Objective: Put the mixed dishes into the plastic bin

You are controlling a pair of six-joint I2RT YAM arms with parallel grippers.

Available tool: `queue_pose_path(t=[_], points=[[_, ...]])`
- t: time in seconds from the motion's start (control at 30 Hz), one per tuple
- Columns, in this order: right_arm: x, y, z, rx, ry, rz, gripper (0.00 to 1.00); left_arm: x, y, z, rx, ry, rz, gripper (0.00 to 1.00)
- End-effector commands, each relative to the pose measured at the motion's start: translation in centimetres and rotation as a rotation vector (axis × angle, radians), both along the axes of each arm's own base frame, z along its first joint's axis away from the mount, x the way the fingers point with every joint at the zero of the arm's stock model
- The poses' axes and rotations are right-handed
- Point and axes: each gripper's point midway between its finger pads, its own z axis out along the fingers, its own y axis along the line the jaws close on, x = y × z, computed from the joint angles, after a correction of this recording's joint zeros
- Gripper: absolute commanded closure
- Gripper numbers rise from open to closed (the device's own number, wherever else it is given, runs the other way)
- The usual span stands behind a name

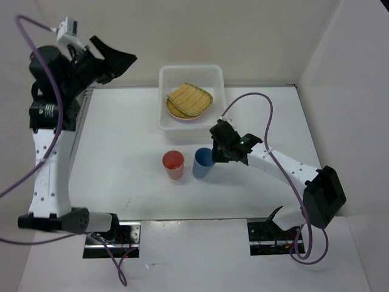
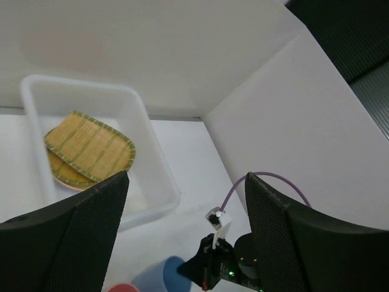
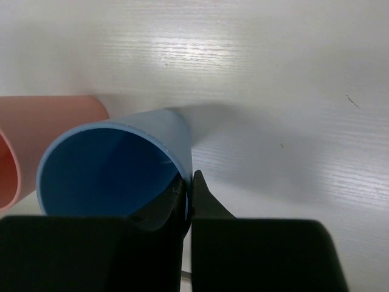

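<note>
The plastic bin (image 1: 164,76) stands at the back middle of the table, and it also shows in the left wrist view (image 2: 152,158). In it a yellow woven squarish tray (image 1: 189,97) lies on top of other dishes, whose rim (image 1: 182,117) shows below it. The blue cup (image 1: 203,162) and the red cup (image 1: 173,164) stand upright side by side in front of the bin. My right gripper (image 3: 188,194) is shut on the blue cup's (image 3: 103,164) rim, one finger inside and one outside. My left gripper (image 1: 115,61) is open and empty, raised high at the back left.
White walls close the table at the back and the right (image 1: 340,79). The right arm's purple cable (image 1: 255,100) loops over the table right of the bin. The red cup (image 3: 30,134) stands a small gap to the left of the blue cup.
</note>
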Motion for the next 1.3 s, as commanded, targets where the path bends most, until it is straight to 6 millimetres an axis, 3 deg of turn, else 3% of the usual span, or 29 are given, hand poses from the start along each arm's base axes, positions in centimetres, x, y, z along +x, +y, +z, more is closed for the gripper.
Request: queue_pose_path(t=[0.0,0.03,0.13,0.17,0.27,0.4,0.47,0.53,0.6,0.63,0.7,0.73,0.8,0.83,0.87,1.03,1.1,1.27], points=[[0.1,0.7,3.3,0.003,-0.043,0.011,1.0,-3.2,2.6,2.7,-0.037,-0.143,0.076,0.16],[-0.1,0.5,4.0,0.001,-0.041,0.012,1.0,-3.7,2.7,2.1,-0.023,-0.121,0.078,0.16],[0.3,0.7,9.6,0.054,-0.137,0.012,1.0,-4.5,2.4,0.5,0.002,-0.1,0.058,0.15],[0.6,0.6,10.6,0.051,-0.159,0.011,1.0,-4.5,2.4,-0.1,0.012,-0.092,0.058,0.15],[2.1,0.4,15.8,0.075,-0.277,-0.015,1.0,-4.3,2.6,-3.9,0.059,-0.013,0.059,0.15],[5.6,0.0,19.8,0.079,-0.396,-0.055,1.0,-4.4,2.8,-9.8,0.124,0.122,0.049,0.16],[8.4,-0.2,21.0,0.072,-0.448,-0.076,1.0,-5.2,3.0,-11.3,0.148,0.157,0.054,0.17],[10.8,-0.3,20.7,0.06,-0.456,-0.092,1.0,-5.6,3.2,-13.4,0.17,0.201,0.057,0.17],[13.4,-1.6,21.3,0.054,-0.488,-0.128,1.0,-6.3,3.2,-14.9,0.181,0.237,0.051,0.17],[14.7,-1.6,20.2,0.04,-0.471,-0.129,1.0,-6.7,3.3,-15.3,0.192,0.242,0.049,0.17],[16.8,-2.8,20.3,0.037,-0.484,-0.164,1.0,-7.1,3.3,-16.7,0.213,0.27,0.041,0.17],[17.8,-2.8,18.8,0.016,-0.457,-0.155,1.0,-7.5,3.3,-18.1,0.213,0.308,0.037,0.17],[19.4,-3.6,18.3,0.021,-0.451,-0.173,1.0,-7.9,3.4,-19.8,0.233,0.34,0.028,0.19],[20.2,-3.2,16.8,0.006,-0.424,-0.17,1.0,-8.2,3.4,-20.5,0.245,0.351,0.023,0.19],[20.6,-3.5,16.0,-0.005,-0.408,-0.165,1.0,-8.3,3.6,-22.2,0.247,0.398,0.027,0.21],[22.7,-2.6,13.4,-0.032,-0.374,-0.154,1.0,-8.8,2.8,-25.2,0.28,0.46,-0.024,0.22],[23.0,-2.3,11.1,-0.053,-0.32,-0.142,1.0,-8.7,2.5,-25.5,0.286,0.468,-0.03,0.22],[23.4,-2.1,8.6,-0.082,-0.268,-0.137,1.0,-8.3,1.3,-27.6,0.334,0.52,-0.077,0.25]])
